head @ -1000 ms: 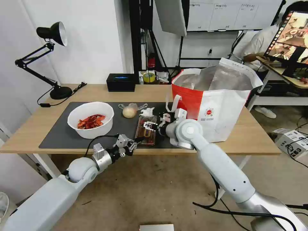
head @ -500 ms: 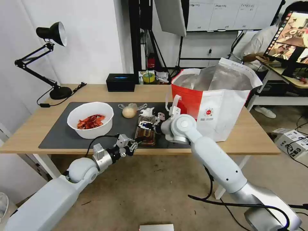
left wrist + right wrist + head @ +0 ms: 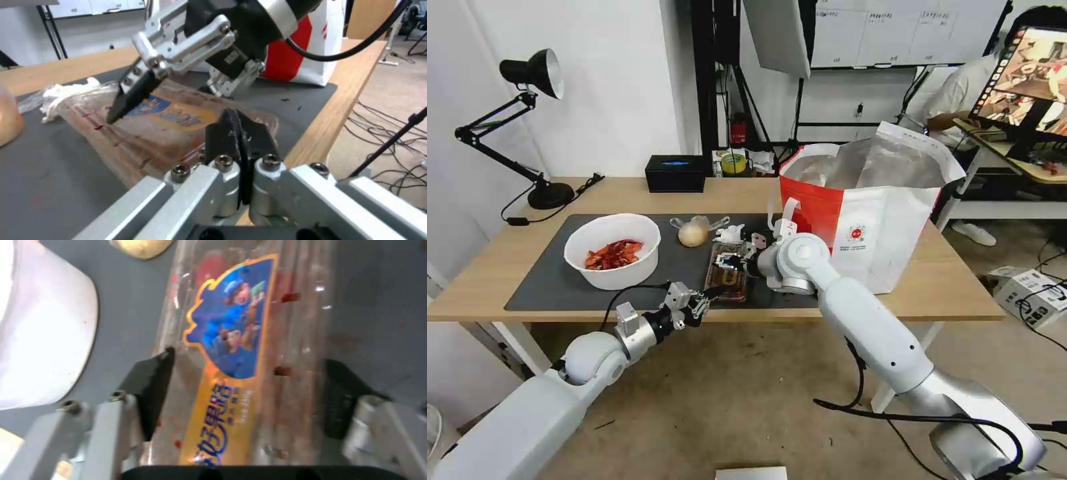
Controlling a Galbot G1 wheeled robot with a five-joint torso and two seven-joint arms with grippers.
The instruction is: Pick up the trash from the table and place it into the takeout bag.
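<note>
Right gripper: you see it (image 3: 728, 261) low over the clear plastic tray (image 3: 728, 275), with its two black fingers (image 3: 151, 386) spread wide, one on each long side of the tray; from your right wrist view you cannot tell if the pads touch the plastic.
Left gripper: it (image 3: 702, 301) hangs low over the mat's near edge, in front of the tray's near end, fingers (image 3: 240, 140) pressed together on nothing.
Tray: it lies on the dark grey mat (image 3: 547, 283) by the mat's near edge, near the middle of the tabletop's length; a blue and yellow label (image 3: 231, 336) covers its top, and reddish scraps show through the plastic.
Bowl: the white bowl (image 3: 612, 250) of red shells sits on the mat's left half, well apart from the tray.
Lump in bag: the clear bag with the yellowish lump (image 3: 694, 233) rests near the mat's far edge, between the bowl and the tray.
Tissue: the crumpled white tissue (image 3: 731, 233) lies just beyond the tray's far end.
Takeout bag: it (image 3: 870, 213) stands upright and open on the right part of the table (image 3: 940, 287), foil lining showing, with your right arm's wrist just in front of its red side.
Other things: a black tissue box (image 3: 675, 173) sits at the far edge, and a black desk lamp (image 3: 527, 127) at the far left corner.
</note>
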